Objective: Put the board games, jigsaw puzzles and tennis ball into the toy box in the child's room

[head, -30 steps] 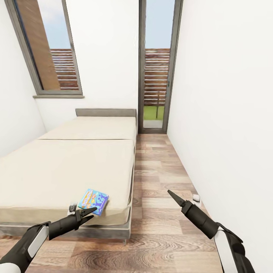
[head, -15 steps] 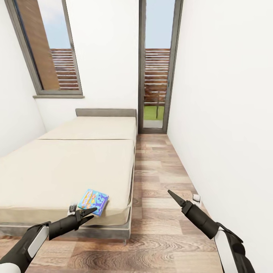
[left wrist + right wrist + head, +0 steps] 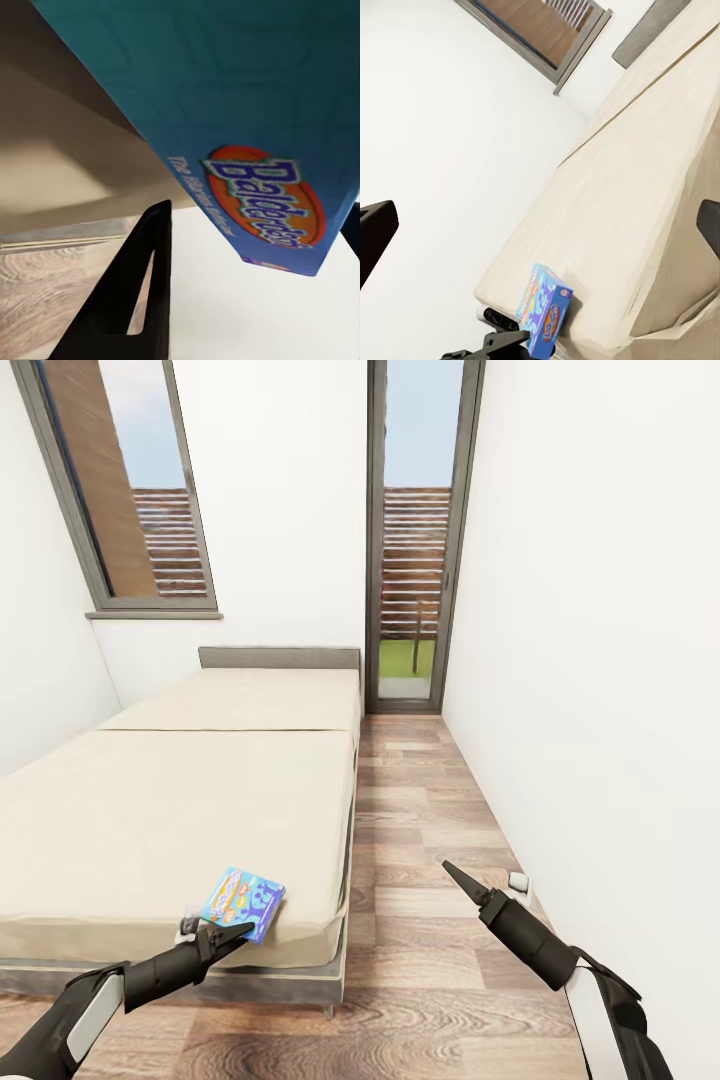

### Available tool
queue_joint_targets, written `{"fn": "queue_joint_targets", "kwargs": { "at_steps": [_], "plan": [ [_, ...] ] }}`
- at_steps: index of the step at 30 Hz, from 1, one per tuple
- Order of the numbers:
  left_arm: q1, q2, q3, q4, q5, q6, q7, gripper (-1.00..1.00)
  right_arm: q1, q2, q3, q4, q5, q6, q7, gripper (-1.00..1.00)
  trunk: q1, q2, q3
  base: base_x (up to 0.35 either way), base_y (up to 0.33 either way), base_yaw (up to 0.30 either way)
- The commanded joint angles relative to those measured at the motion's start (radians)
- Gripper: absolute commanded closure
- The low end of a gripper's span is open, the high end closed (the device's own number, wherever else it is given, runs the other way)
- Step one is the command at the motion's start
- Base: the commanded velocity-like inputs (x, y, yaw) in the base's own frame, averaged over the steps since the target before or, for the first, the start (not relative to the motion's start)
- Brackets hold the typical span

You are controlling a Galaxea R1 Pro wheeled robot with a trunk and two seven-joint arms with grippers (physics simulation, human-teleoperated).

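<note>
Blue board game [image 3: 243, 901] — near edge hidden behind left tool [image 3: 232, 934].

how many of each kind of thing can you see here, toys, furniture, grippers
toys: 1, blue game box
furniture: 1, bed
grippers: 2, left gripper and right gripper
total: 4

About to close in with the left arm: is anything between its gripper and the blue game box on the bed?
Nothing visible. The left gripper sits right at the near edge of the blue game box, which lies alone at the bed's corner.
</note>
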Motion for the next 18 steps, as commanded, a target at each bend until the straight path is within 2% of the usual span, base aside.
{"fn": "queue_joint_targets", "kwargs": {
  "at_steps": [1, 18],
  "plan": [
    [-0.045, -0.001, 0.004, 0.000, 0.023, -0.006, 0.003, -1.00, -0.001, 0.001, -0.002, 0.000, -0.004, 0.007, 0.002, -1.00, 0.000, 0.000, -0.001, 0.011, 0.000, 0.000],
    [-0.045, -0.001, 0.004, 0.000, 0.023, -0.007, 0.003, -1.00, -0.001, 0.001, -0.002, 0.000, -0.004, 0.007, 0.002, -1.00, 0.000, 0.000, -0.001, 0.002, 0.000, 0.000]
  ]
}}
